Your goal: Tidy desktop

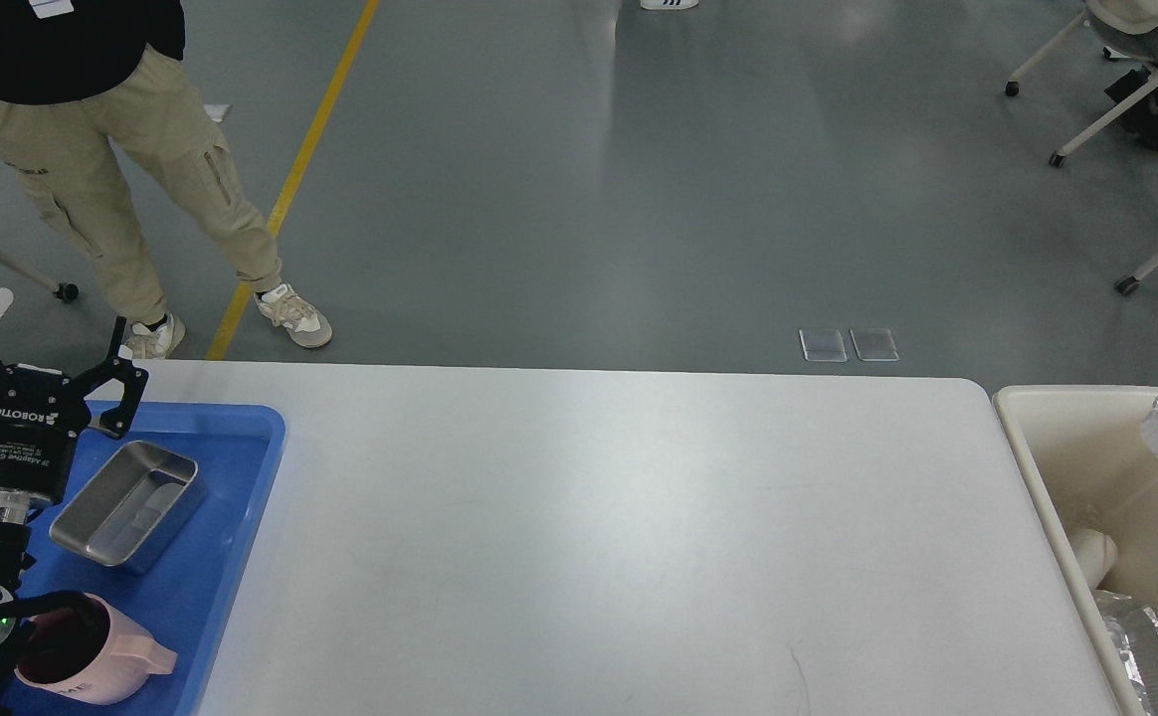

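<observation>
Head view: left gripper (pixel 45 356) wide apart above blue tray (pixel 231 537) on the desktop (pixel 619 537); right gripper out of frame.

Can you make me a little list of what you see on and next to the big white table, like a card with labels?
desktop: wide white top, bare in the middle
blue tray: on the desktop's left end
metal tin: in the tray, open side up
pink mug: in the tray, nearer than the tin
left tool: open, above the tray's far left corner
right tool: not in view
beige bin: beside the desktop's right end
foil: crumpled, in the bin
person: standing beyond the desktop's far left corner
</observation>
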Controlling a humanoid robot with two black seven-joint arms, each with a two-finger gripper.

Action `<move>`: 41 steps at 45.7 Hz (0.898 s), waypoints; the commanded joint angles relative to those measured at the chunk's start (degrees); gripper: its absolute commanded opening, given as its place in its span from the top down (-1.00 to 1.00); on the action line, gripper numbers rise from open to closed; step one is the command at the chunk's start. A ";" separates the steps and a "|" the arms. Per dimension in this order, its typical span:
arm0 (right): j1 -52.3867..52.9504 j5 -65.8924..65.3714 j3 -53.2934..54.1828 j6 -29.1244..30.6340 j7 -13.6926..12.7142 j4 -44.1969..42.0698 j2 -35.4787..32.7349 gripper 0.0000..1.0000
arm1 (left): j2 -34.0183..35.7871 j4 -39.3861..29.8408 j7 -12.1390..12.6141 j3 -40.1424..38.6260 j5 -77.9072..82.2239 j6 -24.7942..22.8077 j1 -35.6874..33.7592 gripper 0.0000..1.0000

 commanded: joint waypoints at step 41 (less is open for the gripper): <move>-3.52 -0.43 -0.05 -1.41 0.60 -18.75 13.07 -1.00 | 0.53 0.13 0.00 -0.14 0.01 -1.16 0.98 -0.95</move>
